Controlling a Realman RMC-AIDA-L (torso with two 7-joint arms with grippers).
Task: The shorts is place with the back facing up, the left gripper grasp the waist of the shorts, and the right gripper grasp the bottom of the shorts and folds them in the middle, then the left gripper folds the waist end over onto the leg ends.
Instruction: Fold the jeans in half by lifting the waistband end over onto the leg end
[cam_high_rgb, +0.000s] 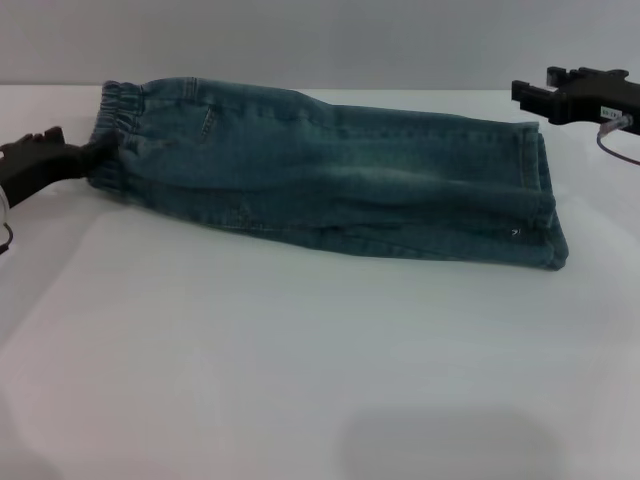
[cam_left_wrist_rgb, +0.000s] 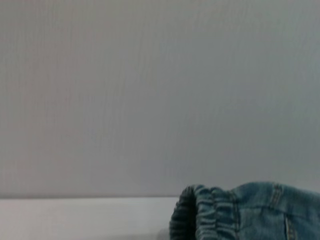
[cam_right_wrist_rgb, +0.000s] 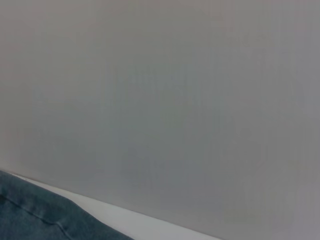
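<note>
White table (cam_high_rgb: 300, 380), matte, bare around the garment; soft shadow patch on it near my bottom edge in the head view. Behind it a plain grey wall (cam_high_rgb: 320, 40), nothing else of the room visible.

The shorts (cam_high_rgb: 330, 180) lie flat across the far half of the table, already doubled lengthwise into one long narrow strip, running from my left to my right. The waist (cam_high_rgb: 118, 130), the ruched elastic band, sits at the left end. The leg ends (cam_high_rgb: 535, 195), straight stitched hems, stacked at the right end. I can't see the cartoon print in any view.

The left gripper (cam_high_rgb: 88, 158) is low at the table's left edge, black jaws right at the waist band, tips touching or pinching the near corner of it. I can't tell if it's actually clamped on the fabric; the tips merge with the dark denim.

The right gripper (cam_high_rgb: 530, 95) hangs at far right, above and behind the leg ends, apart from the cloth, nothing in it. Jaws part open.

Left wrist view adds: the waist (cam_left_wrist_rgb: 210, 215) close up, gathers and the folded band edge seen end-on, wall filling the rest. Right wrist view: only a corner of the shorts (cam_right_wrist_rgb: 35, 215) with a seam line, a strip of table (cam_right_wrist_rgb: 125, 220), and wall. Neither wrist view shows its own fingers.
</note>
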